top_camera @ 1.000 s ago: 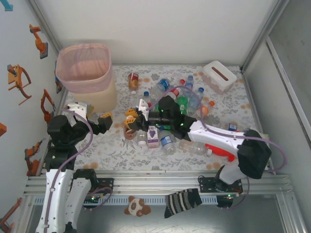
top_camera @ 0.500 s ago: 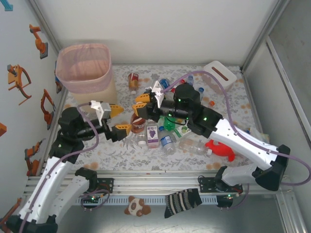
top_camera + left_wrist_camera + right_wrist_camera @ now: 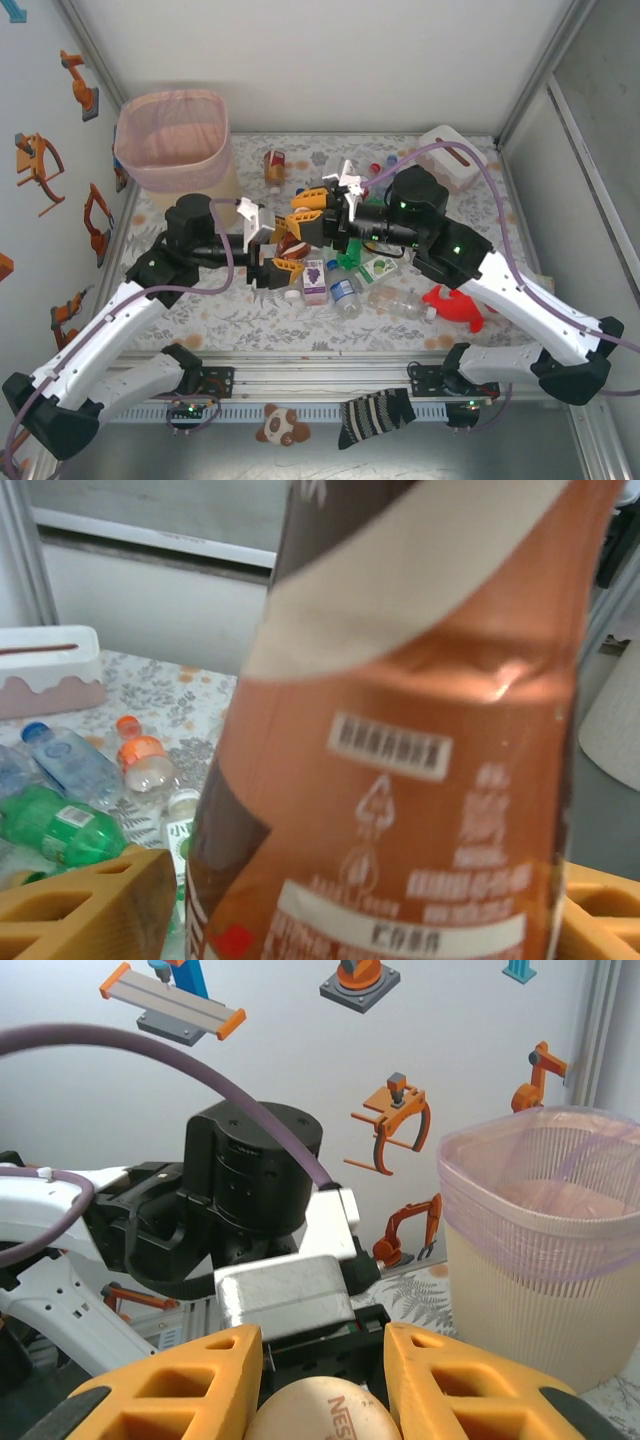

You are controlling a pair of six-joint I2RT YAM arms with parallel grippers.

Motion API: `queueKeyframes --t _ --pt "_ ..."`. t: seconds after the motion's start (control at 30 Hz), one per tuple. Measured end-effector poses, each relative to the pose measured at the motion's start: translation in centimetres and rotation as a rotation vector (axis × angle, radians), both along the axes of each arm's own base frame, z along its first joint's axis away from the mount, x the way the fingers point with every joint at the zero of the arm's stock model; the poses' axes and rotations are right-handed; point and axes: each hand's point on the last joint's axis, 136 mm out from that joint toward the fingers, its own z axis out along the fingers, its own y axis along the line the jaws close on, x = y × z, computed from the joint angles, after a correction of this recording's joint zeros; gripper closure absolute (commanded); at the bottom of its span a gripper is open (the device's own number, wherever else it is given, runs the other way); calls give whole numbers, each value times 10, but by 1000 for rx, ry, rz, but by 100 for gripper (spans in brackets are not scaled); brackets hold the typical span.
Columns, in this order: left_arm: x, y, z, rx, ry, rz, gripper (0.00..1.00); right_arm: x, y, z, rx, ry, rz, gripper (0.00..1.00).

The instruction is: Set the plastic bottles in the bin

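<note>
- The right gripper [image 3: 318, 1385] was clenched on a brown bottle [image 3: 400, 730]. It held the bottle off the table [image 3: 210, 300], near the middle and just left of the heap.
- The left gripper [image 3: 345, 920] had its jaws on either side of the same bottle, with a yellow finger [image 3: 85, 910] at each flank. Whether they pressed on it could not be told.
- This looked like a handover. The bin [image 3: 222, 200] stood in the far left corner, on the left arm's side and well apart from the right arm's base.
- The bottle hung in the open between the two wrists, probably so that neither gripper fouled the heap.
- The other bottles [image 3: 345, 295] lay loose on the table, right of the handover, and none of them was gripped.
- The bottle's smooth, rounded label looked slippery, so the right jaws probably ought not to let go before the left grip was firm.
</note>
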Motion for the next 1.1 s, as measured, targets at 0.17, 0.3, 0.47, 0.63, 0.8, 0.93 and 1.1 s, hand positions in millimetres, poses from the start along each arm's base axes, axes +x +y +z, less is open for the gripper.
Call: queueKeyframes --t 0.17,0.3,0.47,0.63,0.8,0.93,1.1 --pt "-5 -1 -2 8 -3 -18 28 -2 -3 -2 -14 6 0 83" --pt "-5 -1 -3 11 -5 -20 33 -3 -4 -4 -23 5 0 83" --pt "-7 -1 -2 10 -17 -31 41 -3 -5 -4 -25 2 0 84" --pt "-8 -2 -2 9 -25 -35 48 -3 -6 -4 -27 3 -7 75" --pt "-6 -3 0 14 -27 -23 50 -2 -9 -5 -36 -2 -22 38" --pt "4 -3 4 25 -39 24 50 1 -19 -6 -53 0 -76 30" --pt "30 -1 6 83 -33 145 52 12 -40 -7 -82 7 -205 29"
